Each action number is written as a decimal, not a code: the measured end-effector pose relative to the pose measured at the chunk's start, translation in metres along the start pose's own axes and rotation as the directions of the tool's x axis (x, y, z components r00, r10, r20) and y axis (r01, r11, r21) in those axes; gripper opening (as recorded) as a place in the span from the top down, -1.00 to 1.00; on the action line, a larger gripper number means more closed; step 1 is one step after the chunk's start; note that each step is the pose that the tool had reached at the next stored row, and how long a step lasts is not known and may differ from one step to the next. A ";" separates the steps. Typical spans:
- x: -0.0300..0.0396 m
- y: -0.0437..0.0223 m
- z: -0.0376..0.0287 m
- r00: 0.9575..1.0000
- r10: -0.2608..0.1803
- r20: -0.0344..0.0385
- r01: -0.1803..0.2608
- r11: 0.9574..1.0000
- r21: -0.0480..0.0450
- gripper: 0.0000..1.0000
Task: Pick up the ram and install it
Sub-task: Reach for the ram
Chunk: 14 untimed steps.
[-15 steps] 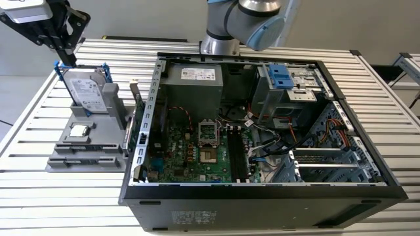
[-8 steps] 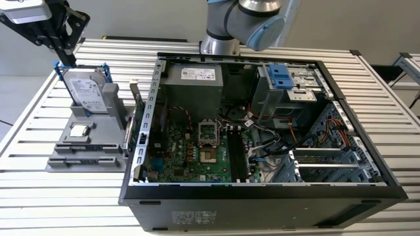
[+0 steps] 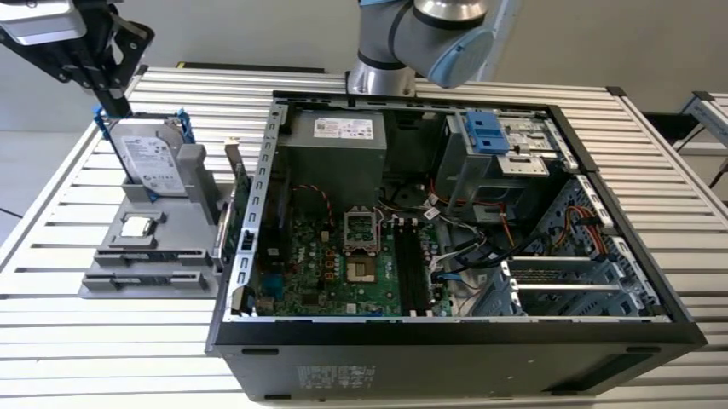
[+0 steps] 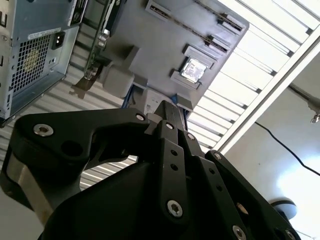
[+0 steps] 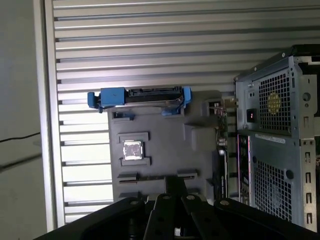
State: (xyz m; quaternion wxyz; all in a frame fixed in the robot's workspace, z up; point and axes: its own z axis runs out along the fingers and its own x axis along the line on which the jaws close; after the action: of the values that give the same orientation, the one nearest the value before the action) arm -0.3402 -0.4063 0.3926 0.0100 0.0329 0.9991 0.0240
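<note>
An open case [image 3: 455, 349] sits nearest, its motherboard [image 3: 341, 264] exposed. Beside it, on the exterior view's left, stands a grey holder [image 3: 114, 281] carrying an upright hard drive [image 3: 153, 162]. The gripper [image 3: 118, 109] hangs just above the drive's top edge, fingers [image 4: 170, 120] pressed together. A square chip [image 3: 136, 227] lies flat on the holder in front of the drive. The ram sits in the holder's long slots.

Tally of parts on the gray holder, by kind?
Hard drive: 1
CPU chip: 1
Expansion card: 1
Ram stick: 2
Total: 5
</note>
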 end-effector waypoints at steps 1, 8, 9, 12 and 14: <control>-0.0001 -0.0007 0.0000 1.000 0.000 0.000 0.000 1.000 0.000 1.00; -0.0001 -0.0020 -0.0001 1.000 0.000 -0.001 0.000 1.000 0.000 1.00; -0.0001 -0.0020 -0.0001 1.000 0.000 -0.001 0.000 1.000 0.000 1.00; -0.0002 -0.0023 -0.0001 1.000 0.000 -0.001 0.000 1.000 0.000 1.00; -0.0002 -0.0025 -0.0001 1.000 0.000 -0.001 0.000 1.000 0.000 1.00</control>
State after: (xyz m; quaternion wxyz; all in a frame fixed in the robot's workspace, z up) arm -0.3402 -0.4089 0.3926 0.0097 0.0329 0.9991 0.0240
